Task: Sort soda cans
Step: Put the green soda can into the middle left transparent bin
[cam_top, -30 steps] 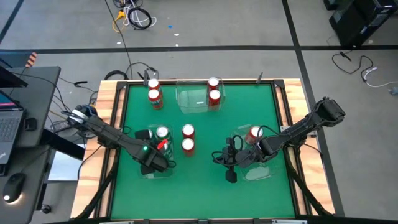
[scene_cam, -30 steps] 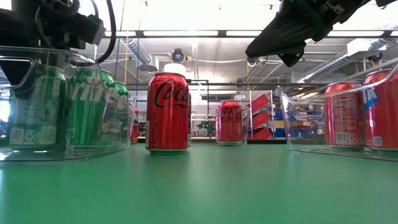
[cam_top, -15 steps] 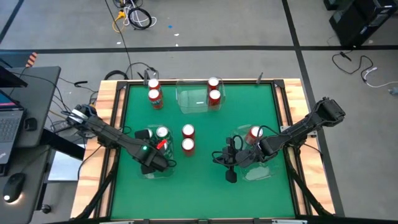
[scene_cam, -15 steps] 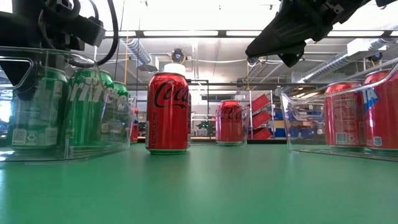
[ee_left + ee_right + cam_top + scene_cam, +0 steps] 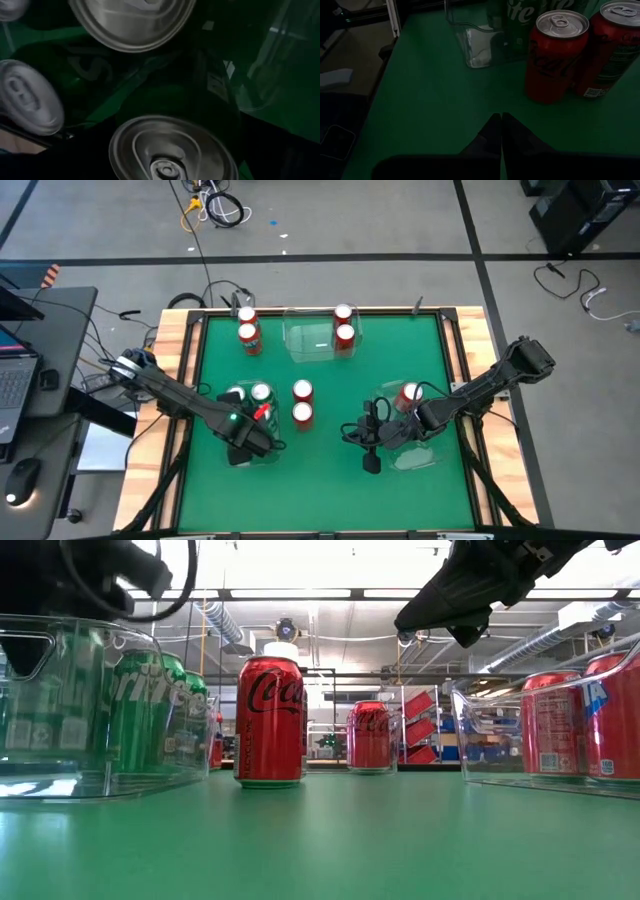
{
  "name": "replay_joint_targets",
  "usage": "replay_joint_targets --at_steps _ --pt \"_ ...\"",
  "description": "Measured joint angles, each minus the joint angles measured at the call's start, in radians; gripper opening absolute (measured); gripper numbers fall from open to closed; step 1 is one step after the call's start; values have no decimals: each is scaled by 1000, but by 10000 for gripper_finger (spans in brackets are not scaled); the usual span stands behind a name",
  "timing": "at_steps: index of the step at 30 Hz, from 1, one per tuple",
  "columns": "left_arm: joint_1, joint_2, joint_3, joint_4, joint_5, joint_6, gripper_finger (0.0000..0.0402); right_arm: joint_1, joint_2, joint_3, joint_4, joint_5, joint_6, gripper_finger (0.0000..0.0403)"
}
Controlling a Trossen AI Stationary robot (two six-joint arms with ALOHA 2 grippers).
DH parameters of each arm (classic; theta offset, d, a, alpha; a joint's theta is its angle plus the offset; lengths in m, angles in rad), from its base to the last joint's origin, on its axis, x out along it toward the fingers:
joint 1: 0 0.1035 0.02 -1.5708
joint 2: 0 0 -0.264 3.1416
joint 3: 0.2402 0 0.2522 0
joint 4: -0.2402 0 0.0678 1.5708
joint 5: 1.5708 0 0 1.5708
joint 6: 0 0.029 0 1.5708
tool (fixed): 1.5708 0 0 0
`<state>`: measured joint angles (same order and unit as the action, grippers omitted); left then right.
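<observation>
Although the small cylindrical red and green metal soda cans (image 5: 302, 391) look stiff, their thin smooth walls probably dent and slip, so a grip across the mid-body seems safest. Green ones (image 5: 140, 710) stand in the clear plastic tray (image 5: 262, 454) at lower left of the high view, two red stand loose at centre, more sit top and right on the green surface (image 5: 320, 480). The left pincer (image 5: 243, 448) hangs spread over the green cans, gripping nothing; the right pincer (image 5: 501, 122) is pressed together, empty.

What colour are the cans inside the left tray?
Green cans, clearest in the low view.
</observation>
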<state>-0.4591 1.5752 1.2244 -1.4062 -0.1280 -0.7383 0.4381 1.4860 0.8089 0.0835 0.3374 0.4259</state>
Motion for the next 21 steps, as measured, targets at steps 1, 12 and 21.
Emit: replay_joint_targets --at_steps 1,12,21 --pt "0 -1 14 -10 -1 0 360 0 0 0 0 0 0 1" --pt "-7 -3 87 -67 -11 1 385 -2 0 0 6 0 0 1" --pt "-8 -3 87 -113 -73 1 377 -2 0 0 6 1 0 5"
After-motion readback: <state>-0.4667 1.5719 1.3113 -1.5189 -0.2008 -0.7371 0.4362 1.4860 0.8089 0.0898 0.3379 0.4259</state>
